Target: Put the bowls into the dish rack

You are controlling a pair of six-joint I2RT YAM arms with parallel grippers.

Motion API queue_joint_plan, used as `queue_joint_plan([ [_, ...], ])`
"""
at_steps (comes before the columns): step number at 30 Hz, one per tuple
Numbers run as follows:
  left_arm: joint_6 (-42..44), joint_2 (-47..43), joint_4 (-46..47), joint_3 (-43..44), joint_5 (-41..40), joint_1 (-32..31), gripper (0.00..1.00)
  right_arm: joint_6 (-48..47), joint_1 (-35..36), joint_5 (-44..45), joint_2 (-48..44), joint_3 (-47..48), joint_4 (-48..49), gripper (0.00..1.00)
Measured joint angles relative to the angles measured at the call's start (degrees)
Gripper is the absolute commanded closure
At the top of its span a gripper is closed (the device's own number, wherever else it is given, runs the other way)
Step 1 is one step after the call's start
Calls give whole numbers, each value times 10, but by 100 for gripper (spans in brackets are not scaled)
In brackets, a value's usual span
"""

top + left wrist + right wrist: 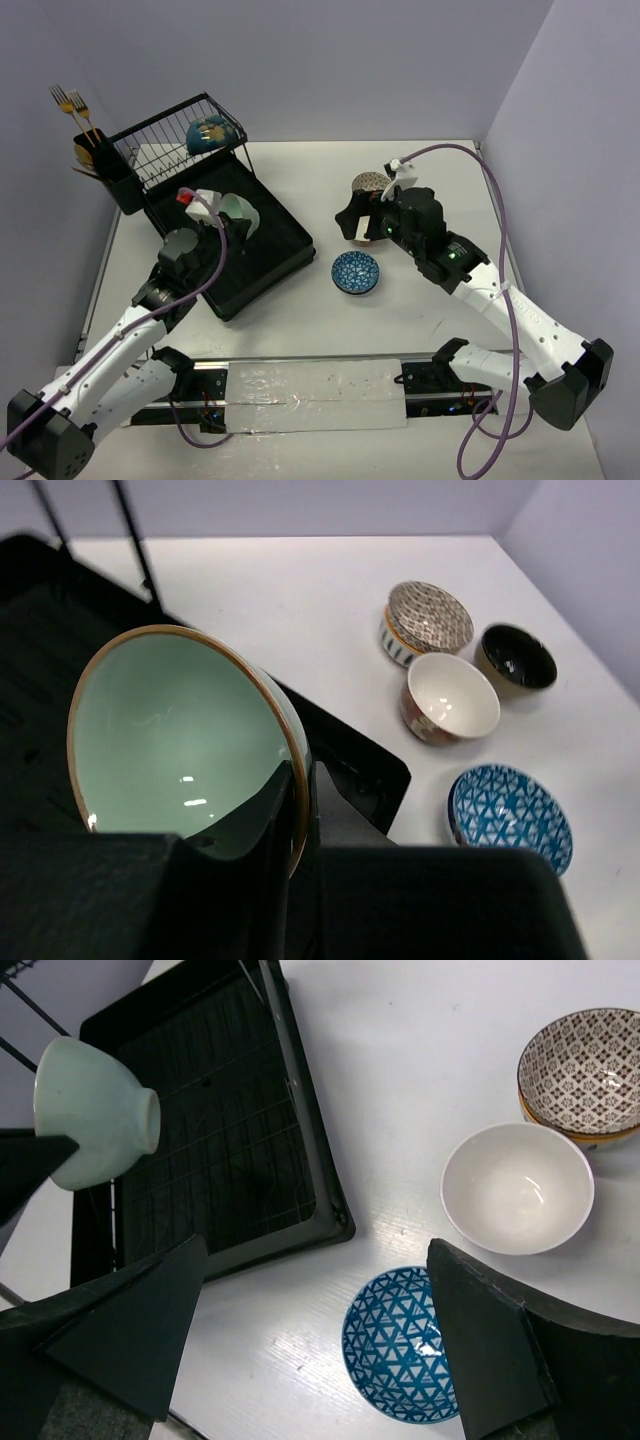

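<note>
Aloft, left gripper [300,785] pinching mint bowl [170,730] by rim, over black tray [225,1110]

Seven bowls [355,273], one dish rack [272,252], two gold forks [72,100].

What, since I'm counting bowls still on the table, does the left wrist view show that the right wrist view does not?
Only the left wrist view: a dark-glazed bowl, and the inside of the mint bowl. Only the right wrist view: the right gripper, open, and most of the ribbed floor of the black tray. Both: the mint bowl in the left gripper, plus the blue patterned bowl, the white-lined bowl and the brown-patterned bowl on the table.
</note>
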Motion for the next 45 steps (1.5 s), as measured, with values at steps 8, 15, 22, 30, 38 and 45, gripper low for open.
queue_joint_plan([
  [8, -153, -39, 40, -80, -19, 80, 100, -4, 0, 0, -18, -37, 18, 2],
  [15, -230, -58, 110, -143, 3, 180, 100, -12, 0, 0, -46, -64, 29, 2],
  [22, -275, -35, 190, -178, 64, 251, 100, -15, 0, 0, -57, -74, 38, 3],
  [30, -293, -28, 242, -201, 99, 267, 100, -20, 0, 0, -58, -83, 43, 3],
  [38, -316, -28, 280, -259, 92, 284, 100, -23, 0, -2, -58, -85, 44, 4],
  [45, -332, 8, 357, -275, 90, 298, 100, -24, 0, -3, -62, -90, 47, 4],
])
